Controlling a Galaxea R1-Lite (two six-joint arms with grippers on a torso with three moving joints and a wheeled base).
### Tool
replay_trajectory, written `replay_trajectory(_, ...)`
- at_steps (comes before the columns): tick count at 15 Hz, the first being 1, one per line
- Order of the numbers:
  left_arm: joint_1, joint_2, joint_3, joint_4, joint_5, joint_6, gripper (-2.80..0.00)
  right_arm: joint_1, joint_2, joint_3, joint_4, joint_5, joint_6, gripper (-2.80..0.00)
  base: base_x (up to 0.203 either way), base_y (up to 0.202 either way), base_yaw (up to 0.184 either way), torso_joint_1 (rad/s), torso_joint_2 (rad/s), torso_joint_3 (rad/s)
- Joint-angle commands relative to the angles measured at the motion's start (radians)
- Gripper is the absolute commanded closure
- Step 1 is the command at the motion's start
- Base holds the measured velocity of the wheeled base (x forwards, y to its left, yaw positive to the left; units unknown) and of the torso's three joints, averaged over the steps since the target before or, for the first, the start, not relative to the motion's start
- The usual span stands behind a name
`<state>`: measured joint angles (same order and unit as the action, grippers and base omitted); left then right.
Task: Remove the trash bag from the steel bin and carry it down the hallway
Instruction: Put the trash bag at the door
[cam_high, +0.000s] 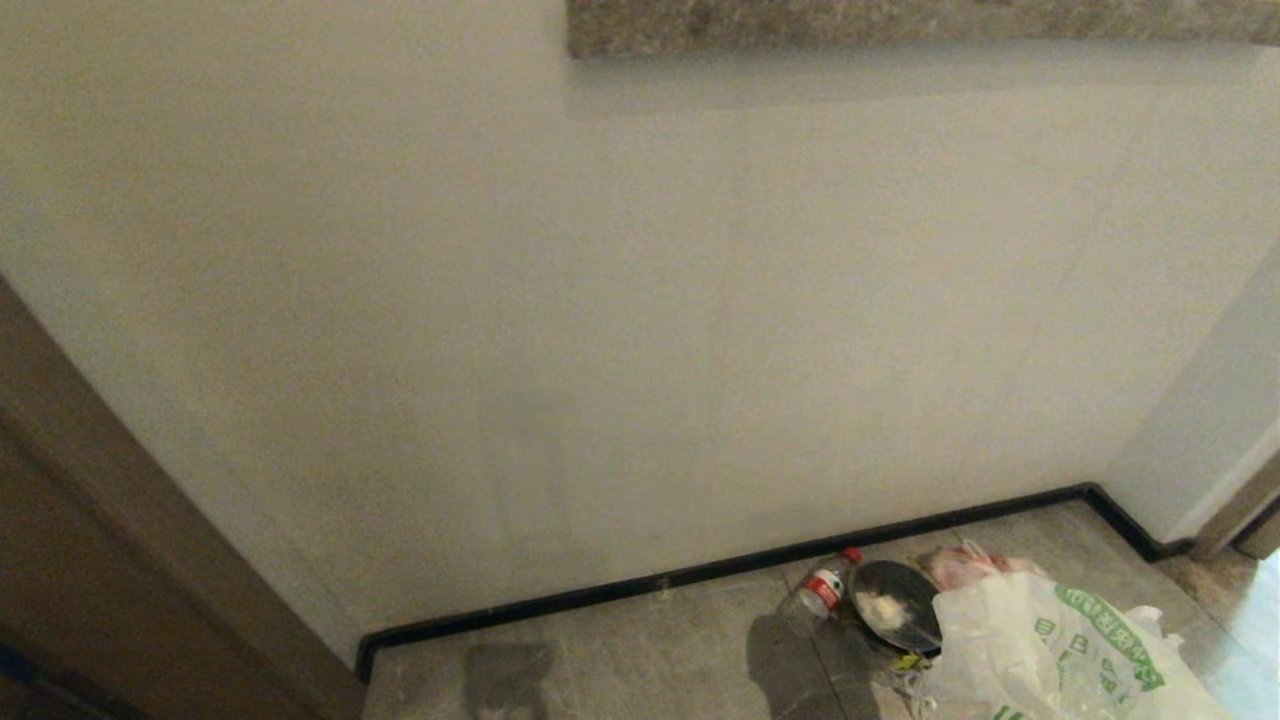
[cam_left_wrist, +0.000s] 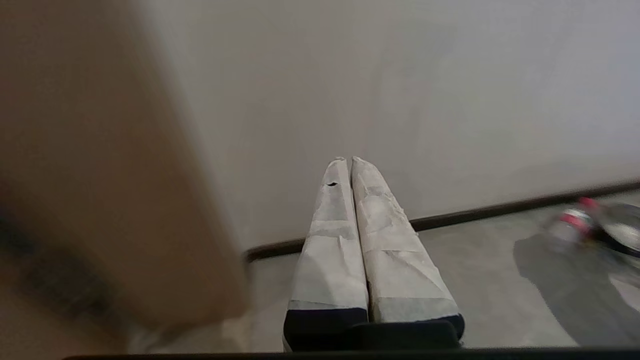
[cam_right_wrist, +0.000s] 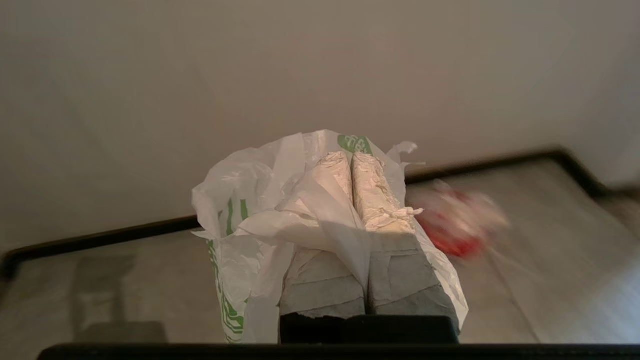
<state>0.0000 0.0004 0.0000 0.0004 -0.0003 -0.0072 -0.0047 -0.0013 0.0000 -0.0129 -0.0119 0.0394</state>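
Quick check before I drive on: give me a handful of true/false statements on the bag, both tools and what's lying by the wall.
1. The right tool is shut on the trash bag. True.
2. The left tool carries a bottle. False: it is shut and empty, pointing toward the wall.
3. A bottle with a red cap lies on the floor near the baseboard. True.
4. The steel bin stands beside the bottle. False: no bin is in view; a dark bowl holding something pale lies there.
5. The trash bag's printing is blue. False: it is green.
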Motion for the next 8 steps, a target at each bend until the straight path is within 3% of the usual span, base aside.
replay_trajectory(1, 0.000, 0.000, 0.000, 0.000, 0.000, 0.000, 0.00, 0.000, 0.000, 0.002, -0.001, 0.001, 0.001, 0.00, 0.005, -0.015, 0.163, 0.002, 0.00, 0.005)
replay_trajectory(5, 0.000, 0.000, 0.000, 0.000, 0.000, 0.001, 0.00, -0.001, 0.000, 0.002, 0.001, 0.001, 0.001, 0.00, 0.002, -0.018, 0.149, 0.004, 0.00, 0.004)
replay_trajectory(8, 0.000, 0.000, 0.000, 0.000, 0.000, 0.001, 0.00, -0.001, 0.000, 0.002, 0.001, 0.000, 0.001, 0.00, 0.000, -0.003, 0.025, 0.001, 0.00, 0.001)
